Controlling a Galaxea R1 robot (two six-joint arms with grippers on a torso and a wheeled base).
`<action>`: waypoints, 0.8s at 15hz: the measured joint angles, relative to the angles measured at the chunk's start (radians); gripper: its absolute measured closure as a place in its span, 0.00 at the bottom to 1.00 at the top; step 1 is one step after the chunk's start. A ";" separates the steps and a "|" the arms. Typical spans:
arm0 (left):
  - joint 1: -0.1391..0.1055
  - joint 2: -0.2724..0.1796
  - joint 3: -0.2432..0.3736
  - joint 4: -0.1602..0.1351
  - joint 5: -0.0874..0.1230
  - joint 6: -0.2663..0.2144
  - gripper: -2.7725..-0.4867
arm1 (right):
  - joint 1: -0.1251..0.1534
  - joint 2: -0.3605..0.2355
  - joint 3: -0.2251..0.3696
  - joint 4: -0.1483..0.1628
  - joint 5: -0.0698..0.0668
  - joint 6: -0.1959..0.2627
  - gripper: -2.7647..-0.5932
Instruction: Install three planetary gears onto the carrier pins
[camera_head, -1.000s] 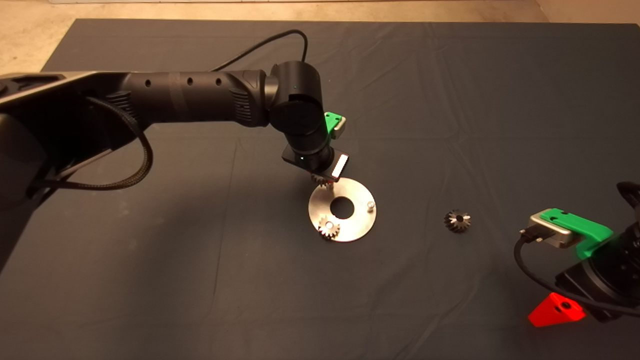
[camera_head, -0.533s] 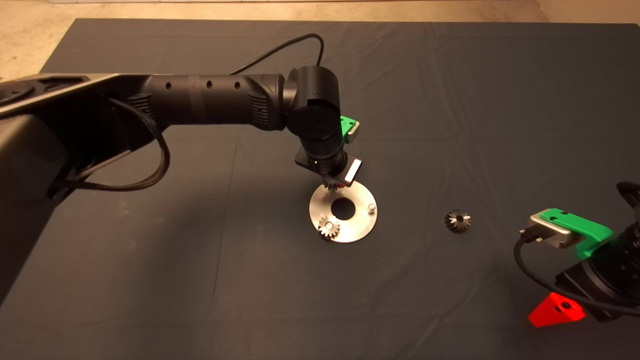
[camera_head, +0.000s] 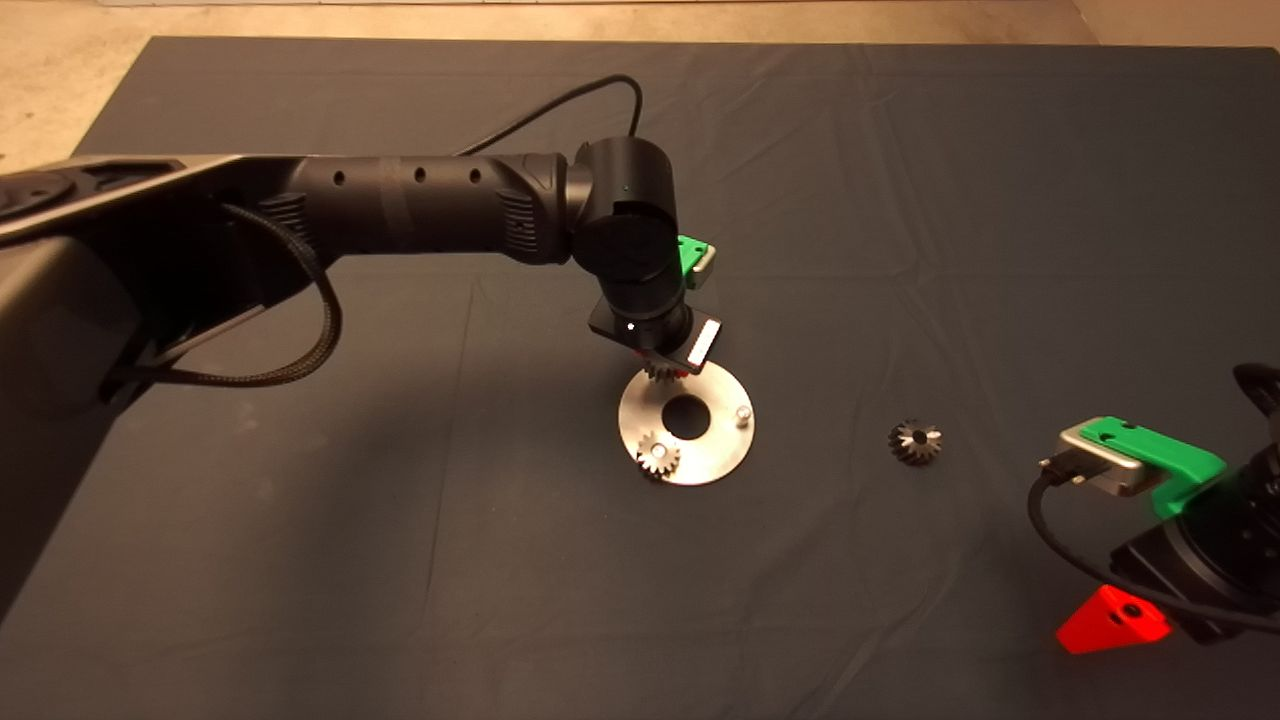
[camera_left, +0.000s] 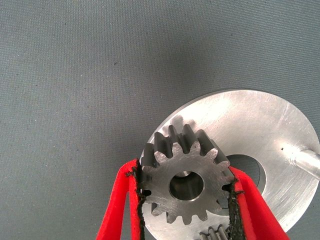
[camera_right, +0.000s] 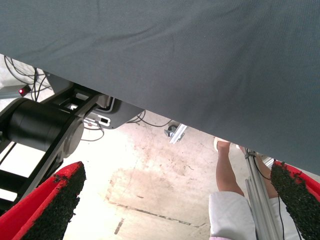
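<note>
Steel throughout, so everything here is stiff and dense for its size, and smooth enough to slip. Largest is the worktop's dark mat (camera_head: 300, 560), then the carrier disc (camera_head: 722, 450) lying flat on it, partly under the left pincer (camera_head: 662, 372). That pincer is clenched on a planetary gear (camera_left: 186, 186), its black pads (camera_left: 138, 200) biting the toothed rim on opposite sides; that is the sensible hold, since the teeth give purchase and the bore stays free. The gear's face is level with the disc, its bore axis pointing straight down, seemingly over the pin beneath it. A second gear (camera_head: 658, 456) sits seated on its pin on the disc, nearer the robot than the pincer; one bare pin (camera_head: 742, 411) stands to the pincer's right. The third gear (camera_head: 914, 441) lies on the mat well off to the right. The right pincer (camera_right: 170, 210) waits spread apart at the mat's edge, with a person's leg (camera_right: 226, 172) beyond.
</note>
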 joint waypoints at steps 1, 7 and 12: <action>0.000 -0.001 0.000 0.000 -0.002 0.000 0.90 | 0.000 0.000 0.000 0.000 0.000 0.000 0.01; 0.000 -0.005 0.004 0.000 -0.004 -0.005 0.87 | 0.000 0.000 0.000 0.000 0.000 0.000 0.01; 0.000 -0.007 0.004 -0.001 -0.002 -0.006 0.81 | 0.000 0.000 0.000 0.000 0.000 0.000 0.01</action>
